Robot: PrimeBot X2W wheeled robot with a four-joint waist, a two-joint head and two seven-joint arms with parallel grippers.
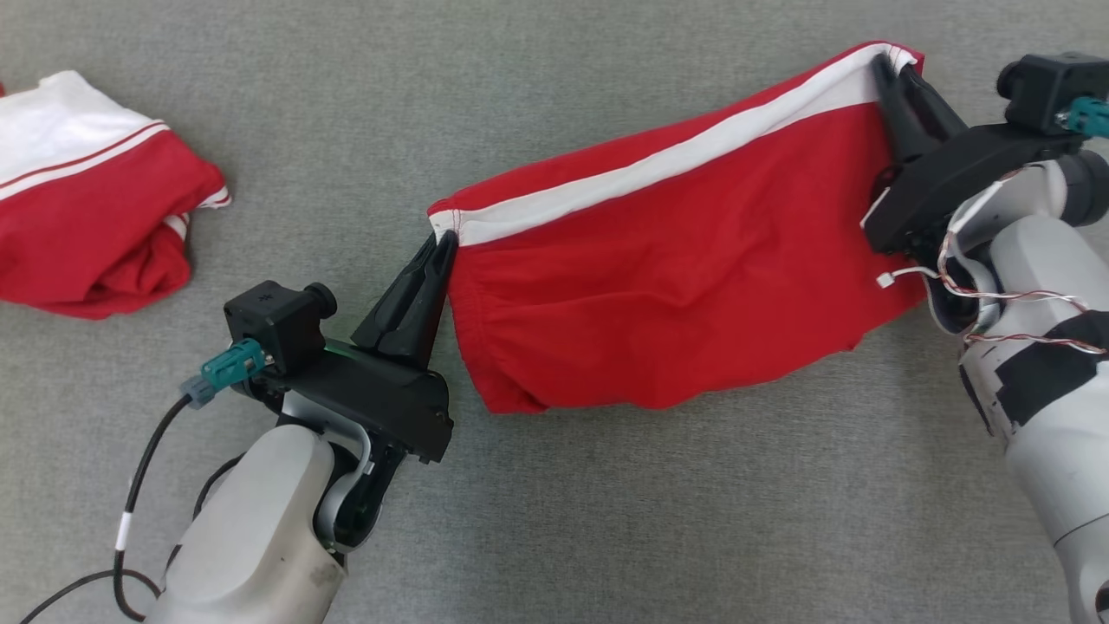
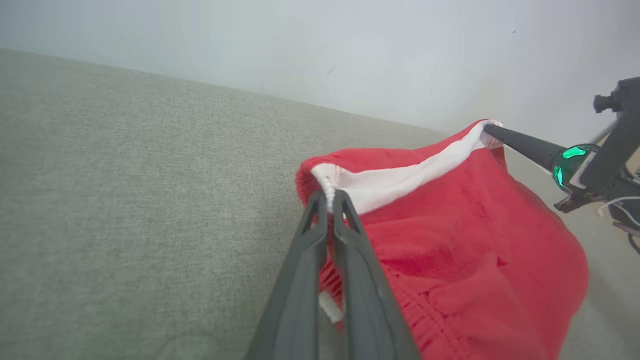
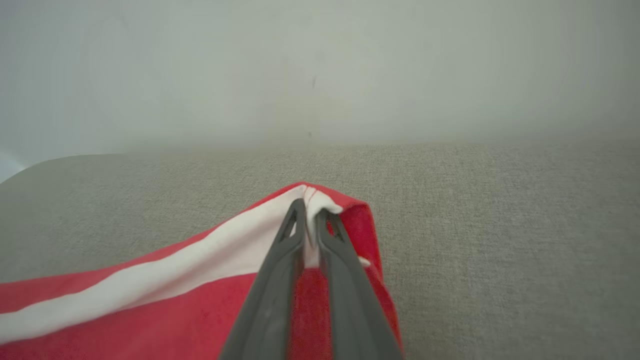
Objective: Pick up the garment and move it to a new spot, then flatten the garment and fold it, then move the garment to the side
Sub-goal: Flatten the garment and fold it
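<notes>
Head view: the garment (image 1: 676, 260), red with a white band (image 1: 658, 165) along its top edge, hangs stretched from frame centre to the upper right, over the grey surface (image 1: 606, 520). The lower hem sags in soft folds; I cannot tell whether it touches the surface.

- Left gripper (image 1: 444, 243), centre-left of frame: fingers pressed together on the band's left corner seam. The left wrist view confirms it, with only a sliver of white stitching between the tips.
- Right gripper (image 1: 892, 74), upper right: fingers nipped on the band's right corner. In the right wrist view a thin strip of white cloth sits between the tips, so the garment is held, though the bite looks shallow.
- Second garment (image 1: 87, 199), red and white, crumpled at the upper left, well apart from the work.

Judgement: this is mid-carry or the start of the lay-down for flattening.

Risks:
- Both grips are at the very corners. More pull between the arms could draw a seam out, the right one first, and the garment would drop in a heap.
- The corners sit at different heights in frame. Lowered like this, the band would likely land skewed.
- The slack hem may tuck under itself on the way down, leaving a hidden fold.
</notes>
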